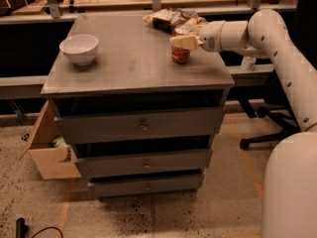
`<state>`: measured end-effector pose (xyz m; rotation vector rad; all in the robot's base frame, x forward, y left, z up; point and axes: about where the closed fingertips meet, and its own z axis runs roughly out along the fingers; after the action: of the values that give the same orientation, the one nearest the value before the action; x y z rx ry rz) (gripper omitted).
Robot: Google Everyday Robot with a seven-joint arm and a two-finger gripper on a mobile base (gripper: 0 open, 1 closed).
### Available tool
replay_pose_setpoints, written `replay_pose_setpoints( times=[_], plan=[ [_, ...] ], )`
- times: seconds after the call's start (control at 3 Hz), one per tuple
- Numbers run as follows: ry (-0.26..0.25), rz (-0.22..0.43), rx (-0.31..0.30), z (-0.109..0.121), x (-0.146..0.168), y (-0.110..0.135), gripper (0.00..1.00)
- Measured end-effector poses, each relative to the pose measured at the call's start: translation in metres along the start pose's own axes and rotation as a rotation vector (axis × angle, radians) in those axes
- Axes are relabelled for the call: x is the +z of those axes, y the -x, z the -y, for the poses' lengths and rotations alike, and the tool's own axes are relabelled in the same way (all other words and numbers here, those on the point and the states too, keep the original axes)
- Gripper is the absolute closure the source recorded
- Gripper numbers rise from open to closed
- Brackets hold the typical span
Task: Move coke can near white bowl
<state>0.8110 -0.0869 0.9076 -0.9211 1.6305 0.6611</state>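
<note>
The coke can (pixel 181 55) stands upright on the right half of the grey cabinet top (pixel 133 58). It is red, and it is partly covered by my gripper. My gripper (pixel 182 40) reaches in from the right on the white arm (pixel 257 31) and sits at the can's upper part. The white bowl (pixel 79 48) stands near the cabinet top's left edge, far from the can.
A brown and yellow snack bag (pixel 168 19) lies just behind the can at the back edge. The cabinet has three drawers (pixel 143 127). A cardboard box (pixel 49 148) stands on the floor at the left. A chair base (pixel 267 118) is at the right.
</note>
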Motion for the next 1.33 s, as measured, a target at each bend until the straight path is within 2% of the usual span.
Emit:
replay_pose_setpoints(
  times=[0.33,0.67,1.0,1.33],
  plan=[
    [0.096,0.071,-0.029,-0.024,0.028,0.030,0.87],
    [0.201,0.135,-0.041,-0.053,0.056,0.068,1.00],
    [0.311,0.157,-0.028,-0.085,0.090,0.086,1.00],
    [0.410,0.153,-0.009,-0.114,0.121,0.084,1.00]
  ],
)
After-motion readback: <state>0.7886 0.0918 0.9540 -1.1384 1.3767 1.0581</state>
